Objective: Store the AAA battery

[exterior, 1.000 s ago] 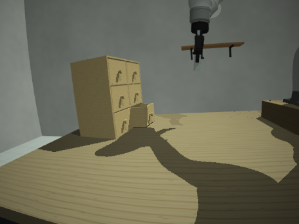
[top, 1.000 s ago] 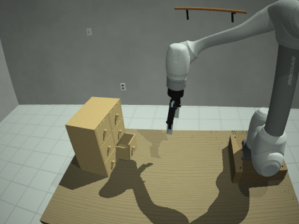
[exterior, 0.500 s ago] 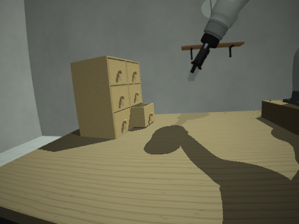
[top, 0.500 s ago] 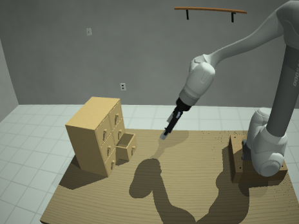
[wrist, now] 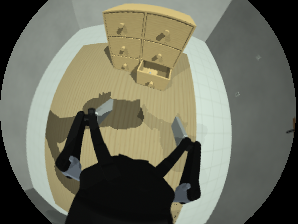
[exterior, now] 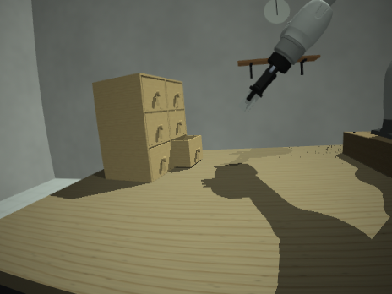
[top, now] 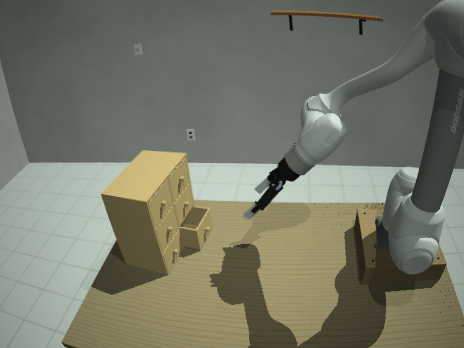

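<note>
"AAA battery: where is it, and which way does it point?"

"I can't pick it out for certain, so its place, heading and long axis stay unknown. Left of the jaws (top: 255, 200) (exterior: 248, 103) in the top view stands the chest (top: 135, 230) (exterior: 122, 127) (wrist: 150, 9), then its open bottom drawer (top: 190, 238) (exterior: 182, 153) (wrist: 152, 80)."

"And the jaws?"

"Wide apart, holding nothing, above the counter (top: 285, 260) (exterior: 127, 228) (wrist: 75, 85). Only the wrist view shows small pale specks (wrist: 150, 73) inside that drawer, too small to name."

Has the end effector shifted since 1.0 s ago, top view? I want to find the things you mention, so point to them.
Yes. In the top view the end effector (top: 256, 202) (exterior: 250, 101) (wrist: 143, 113) has swung toward the chest (top: 142, 212) (exterior: 122, 131) (wrist: 143, 33), now pointing down and left at the open drawer's side.
</note>
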Motion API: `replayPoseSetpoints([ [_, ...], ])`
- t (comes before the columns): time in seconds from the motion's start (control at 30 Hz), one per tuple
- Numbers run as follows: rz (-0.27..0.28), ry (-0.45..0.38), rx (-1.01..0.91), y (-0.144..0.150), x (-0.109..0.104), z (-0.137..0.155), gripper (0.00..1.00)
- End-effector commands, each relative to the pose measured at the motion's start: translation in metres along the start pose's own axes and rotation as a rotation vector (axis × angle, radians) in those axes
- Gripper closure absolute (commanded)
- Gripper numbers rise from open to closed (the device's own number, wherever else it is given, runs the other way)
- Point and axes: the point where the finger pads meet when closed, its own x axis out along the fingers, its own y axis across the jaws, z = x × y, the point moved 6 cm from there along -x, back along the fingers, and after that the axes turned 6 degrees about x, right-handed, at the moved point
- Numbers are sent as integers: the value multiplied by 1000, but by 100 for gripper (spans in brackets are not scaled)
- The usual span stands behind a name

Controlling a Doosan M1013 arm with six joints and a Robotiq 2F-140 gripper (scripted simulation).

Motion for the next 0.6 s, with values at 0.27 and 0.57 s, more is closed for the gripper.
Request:
replayPoseSetpoints([
  [0.27, 29, 46, 4, 1, 7, 7, 0],
  [0.57, -5, 241, 2, -1, 32, 16, 0],
])
